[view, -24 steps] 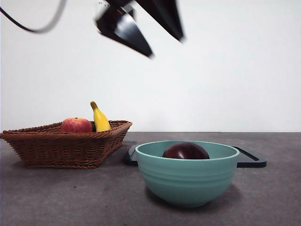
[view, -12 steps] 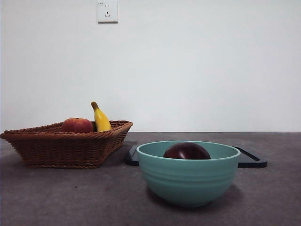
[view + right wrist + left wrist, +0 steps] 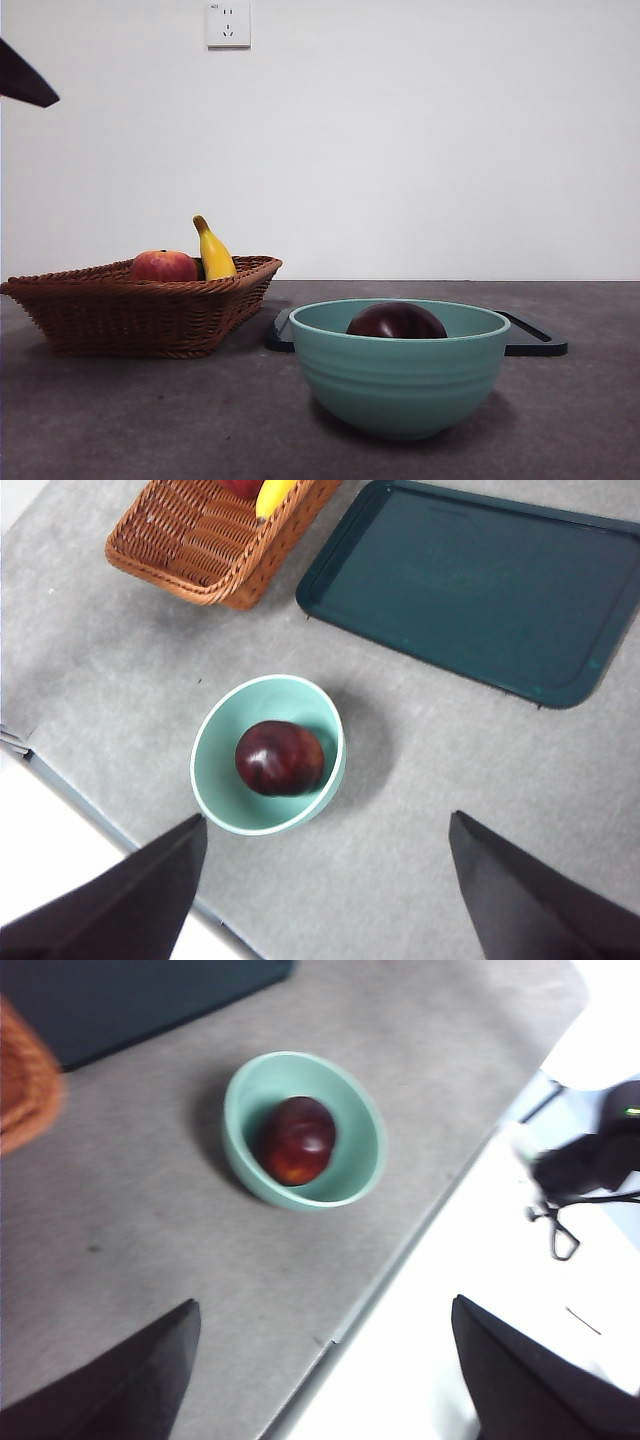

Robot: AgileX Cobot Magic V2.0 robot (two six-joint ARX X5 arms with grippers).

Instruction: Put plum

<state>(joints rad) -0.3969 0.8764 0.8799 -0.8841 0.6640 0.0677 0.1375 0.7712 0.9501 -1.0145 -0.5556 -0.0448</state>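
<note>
- Nearest the front camera, the plum (image 3: 397,321) sits inside the teal bowl (image 3: 400,385), resting on its floor — nothing grips it.
- Judged from that, the placing looks done; the step in hand is clearing away, best done high and wide of the bowl's rim.
- Behind lies the dark tray (image 3: 480,585), bare; the wicker basket (image 3: 140,305) holds a red fruit (image 3: 162,266) and a banana (image 3: 214,252).
- Both grippers hover high, left gripper (image 3: 320,1380) and right gripper (image 3: 325,900) — jaws spread, holding nothing.
</note>
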